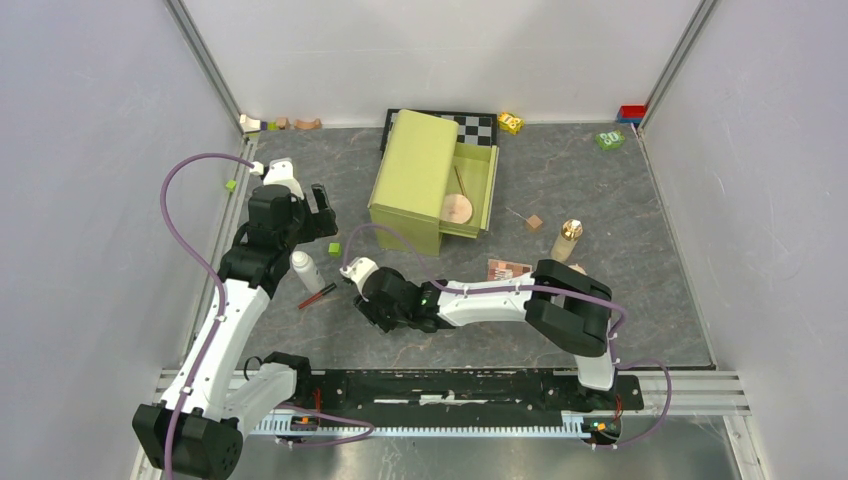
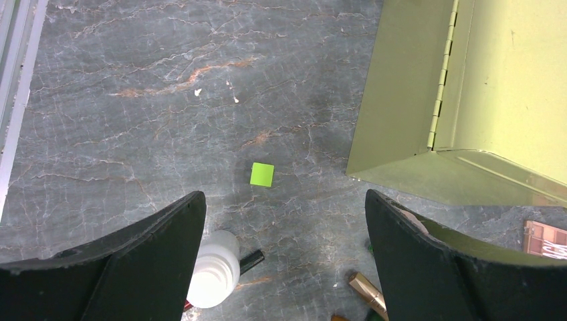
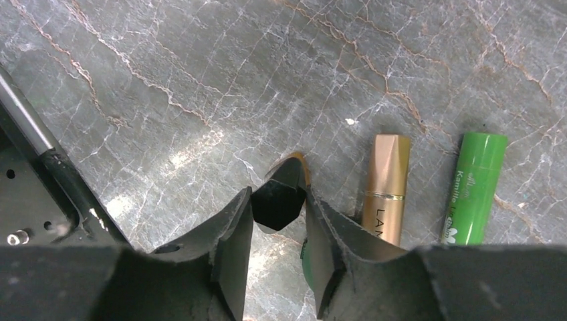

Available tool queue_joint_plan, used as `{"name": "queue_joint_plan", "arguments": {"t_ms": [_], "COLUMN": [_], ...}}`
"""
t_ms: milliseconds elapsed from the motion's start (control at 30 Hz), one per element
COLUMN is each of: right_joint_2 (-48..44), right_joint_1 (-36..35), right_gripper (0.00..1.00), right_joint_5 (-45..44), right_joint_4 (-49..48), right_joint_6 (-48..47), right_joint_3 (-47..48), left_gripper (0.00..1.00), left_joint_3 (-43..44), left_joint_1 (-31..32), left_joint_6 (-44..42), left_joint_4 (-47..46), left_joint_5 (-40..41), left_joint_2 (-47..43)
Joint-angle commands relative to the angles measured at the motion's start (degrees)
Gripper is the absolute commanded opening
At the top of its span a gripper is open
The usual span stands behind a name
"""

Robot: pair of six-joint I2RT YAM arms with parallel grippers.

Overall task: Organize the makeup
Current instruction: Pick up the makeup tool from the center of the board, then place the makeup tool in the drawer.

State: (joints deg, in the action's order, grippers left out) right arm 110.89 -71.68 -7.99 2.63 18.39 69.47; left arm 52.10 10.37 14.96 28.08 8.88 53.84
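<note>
My right gripper (image 1: 380, 315) (image 3: 277, 200) is low over the table, shut on a black-ended tube (image 3: 281, 194) with a bronze edge. A gold tube (image 3: 388, 184) and a green tube (image 3: 476, 187) lie just to its right. My left gripper (image 1: 322, 212) (image 2: 284, 197) is open and empty above the table. A white bottle (image 1: 305, 270) (image 2: 214, 277) stands by its left finger, with a red pencil (image 1: 317, 296) beside it. The palette (image 1: 508, 269) lies near the right arm. The beige gold-capped bottle (image 1: 567, 240) stands further right. A round compact (image 1: 457, 208) lies in the open box.
An olive-green box (image 1: 415, 180) (image 2: 468, 93) stands open at the back centre, in front of a chequered board (image 1: 480, 125). A small green cube (image 1: 334, 248) (image 2: 262, 174) and a wooden cube (image 1: 535, 222) lie on the table. Small toys sit along the back wall.
</note>
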Motion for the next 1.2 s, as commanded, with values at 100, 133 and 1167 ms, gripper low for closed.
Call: {"name": "queue_joint_plan", "arguments": {"t_ms": [100,133,1167], "right_joint_2": [-0.69,-1.12,-39.65], "right_joint_1": [0.08,0.04,37.50], "right_gripper": [0.27,0.24,0.17], "right_joint_5": [-0.45,-0.58,15.46], "right_joint_4": [-0.91,-0.98,-6.42], "right_joint_6": [0.52,0.47,-0.41], "right_joint_3": [1.17,0.92,-21.35], "left_gripper": [0.95,0.95,0.95], "left_joint_3": [0.29,0.29,0.42], "left_joint_1": [0.26,0.26,0.26], "left_joint_6": [-2.39,-2.40,-2.70], "left_joint_4": [-2.41,-2.41,-2.41], "left_joint_5": [0.34,0.27,0.91], "left_joint_2": [-0.86,-0.87,-1.66]}}
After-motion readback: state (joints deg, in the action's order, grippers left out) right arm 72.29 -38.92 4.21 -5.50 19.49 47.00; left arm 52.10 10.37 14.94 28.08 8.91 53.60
